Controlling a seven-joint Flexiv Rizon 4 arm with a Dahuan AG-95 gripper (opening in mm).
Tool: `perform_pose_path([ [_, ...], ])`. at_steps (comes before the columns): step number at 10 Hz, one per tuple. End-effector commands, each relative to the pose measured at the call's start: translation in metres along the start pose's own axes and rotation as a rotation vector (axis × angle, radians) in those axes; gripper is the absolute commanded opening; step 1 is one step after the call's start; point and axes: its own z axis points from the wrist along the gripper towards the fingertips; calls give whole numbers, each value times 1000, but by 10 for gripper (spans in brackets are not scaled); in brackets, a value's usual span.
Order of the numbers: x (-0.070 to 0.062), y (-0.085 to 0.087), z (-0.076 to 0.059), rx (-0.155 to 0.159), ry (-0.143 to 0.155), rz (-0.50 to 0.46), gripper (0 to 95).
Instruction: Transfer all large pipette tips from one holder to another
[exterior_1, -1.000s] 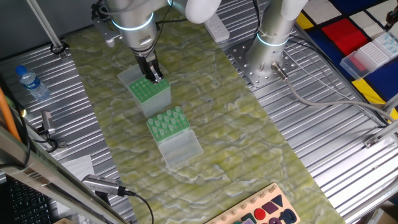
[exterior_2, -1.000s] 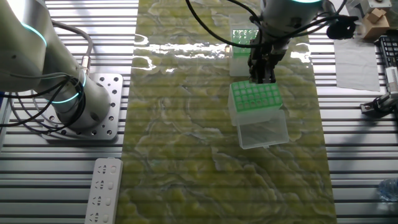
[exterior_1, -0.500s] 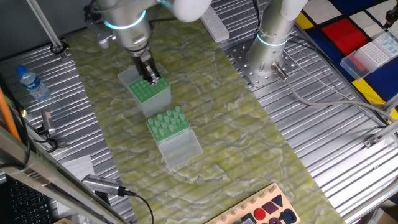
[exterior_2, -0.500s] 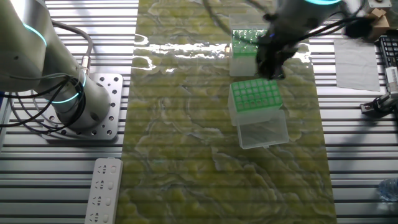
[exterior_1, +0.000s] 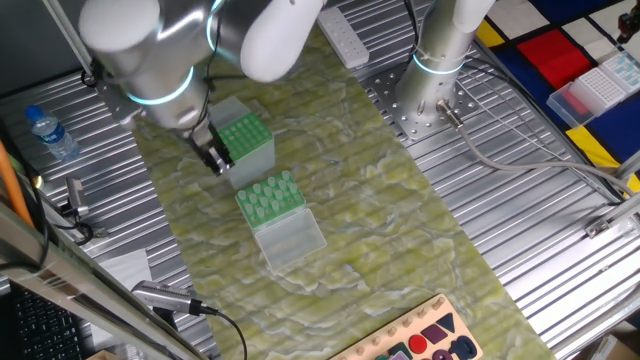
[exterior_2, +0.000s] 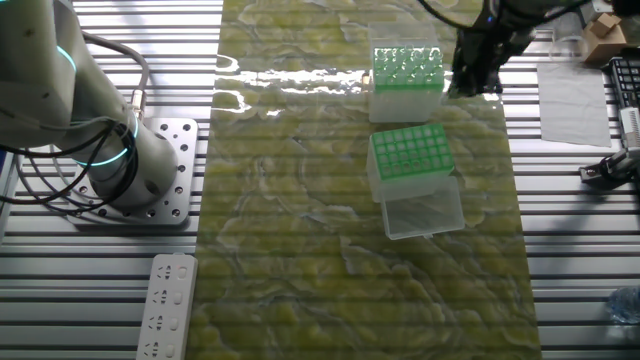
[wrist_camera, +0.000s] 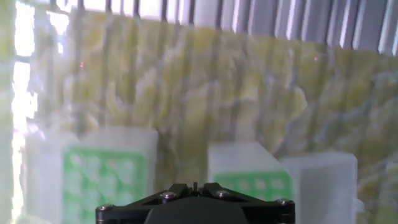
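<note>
No text, label, brand or number can be read in any of the three views. The water bottle (exterior_1: 49, 132) has a label, but it is too small to make out.

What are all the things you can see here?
tips: many, pale mint, in one open box
box with tips: one, clear, middle of the mat
other box: one, green top, beside it
mat: one, yellow-green, on the table
bottle: one, clear, blue cap, table edge
power strip: one, white, off the mat
shape board: one, coloured pieces, mat's end
second arm: one, white, beside the mat
gripper: one, black, beside the green-topped box
</note>
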Motion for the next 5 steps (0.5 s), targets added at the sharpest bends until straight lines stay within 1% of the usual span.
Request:
perform_pose_path([
  [1, -6, 13, 4, -1, -8, 20, 0],
  [2, -5, 17, 6, -1, -11, 30, 0],
  [3, -5, 23, 8, -3, -24, 51, 0],
  [4, -6, 25, 7, -6, -34, 59, 0],
  [5, -7, 26, 6, -11, -36, 72, 0],
])
